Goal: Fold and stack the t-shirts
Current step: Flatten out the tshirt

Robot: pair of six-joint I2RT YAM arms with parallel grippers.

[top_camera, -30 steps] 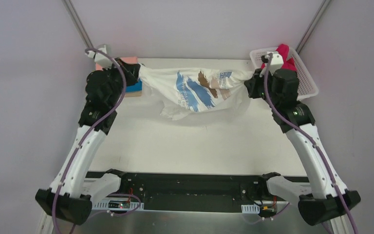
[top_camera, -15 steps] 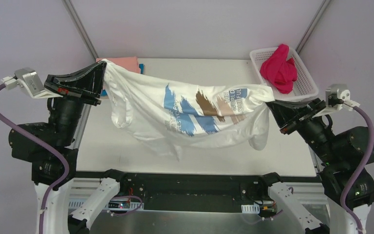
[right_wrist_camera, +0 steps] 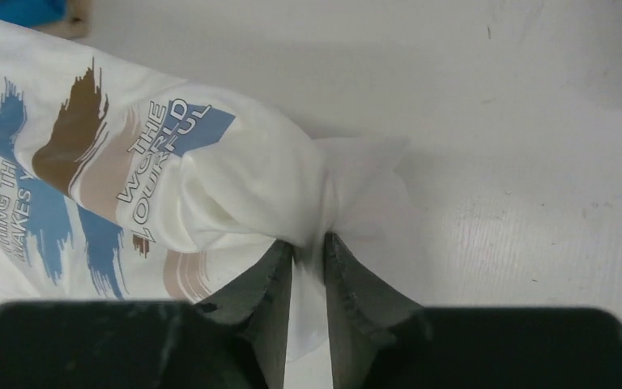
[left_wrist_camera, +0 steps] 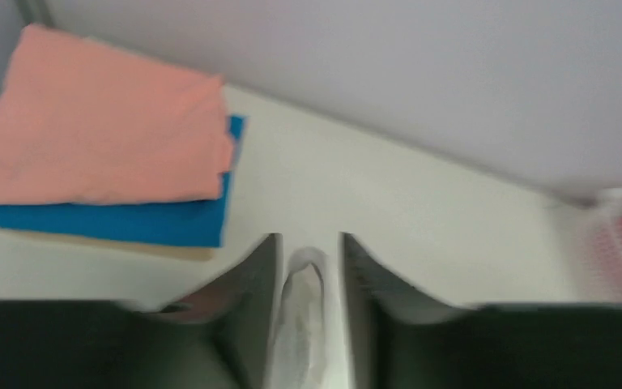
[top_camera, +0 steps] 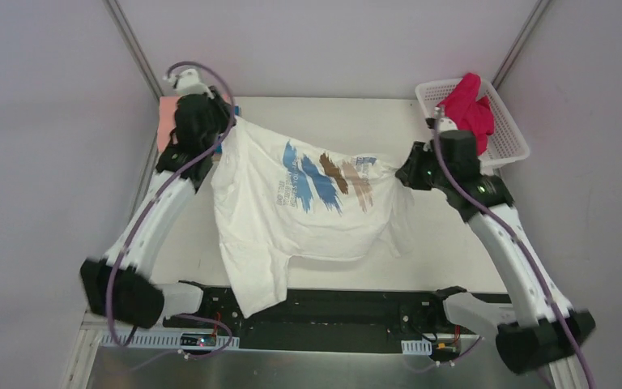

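Tee point(top_camera: 308, 203), white w/ blue & brown print, strung over table point(top_camera: 332, 113) btwn both claws. Long axis L–R, top edge slanting from far left to nearer right. Body hanging toward near edge, lower-left corner draped past it. Left claw point(top_camera: 227, 130) partly open, releasing thin fold of white cloth. Right claw point(right_wrist_camera: 308, 251) likewise, releasing bunched corner. Far-left corner: pink tee point(left_wrist_camera: 97, 138) folded atop blue tee point(left_wrist_camera: 129, 220). Magenta tee point(top_camera: 470, 105) crumpled in basket point(top_camera: 510, 138), far right.
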